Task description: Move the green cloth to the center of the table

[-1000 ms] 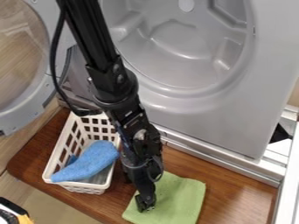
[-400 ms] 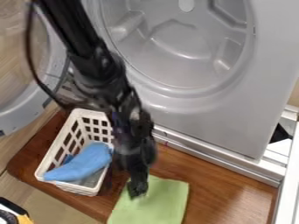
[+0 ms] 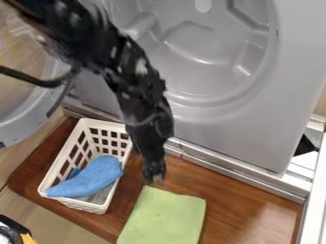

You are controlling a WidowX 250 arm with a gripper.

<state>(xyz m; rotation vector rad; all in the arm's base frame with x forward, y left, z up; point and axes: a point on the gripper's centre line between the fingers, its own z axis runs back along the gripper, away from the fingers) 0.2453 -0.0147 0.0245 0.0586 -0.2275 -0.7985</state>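
1. Cloth, green [image 3: 167, 217], quantity one: lies flat on the single brown wooden table [image 3: 242, 193], in the lower middle of the camera view. Its lower part runs out of the frame.
2. Gripper [image 3: 153, 177], quantity one: hangs pointing down just beside the upper left corner of the green cloth (contact at that corner cannot be determined). How far it is open cannot be told, nor can its grip; the cloth lies spread out beneath and beyond its tip.
3. Arm [image 3: 137, 78], quantity one: black, entering from the upper left and slanting down across the view, with one cable looping off to the left.
4. Basket [image 3: 83, 205], quantity one: white, slotted walls, standing upright on the table to the left of the green cloth, apart from it.
5. Blue cloth [image 3: 92, 178], one main piece: rests inside the basket, its lower left end at the rim (a small blue patch beside it may belong to the same piece; cannot be told).
6. Machine [image 3: 255, 136], quantity one: grey, behind the table, with one round opening and one door [image 3: 35, 118] swung out at left.
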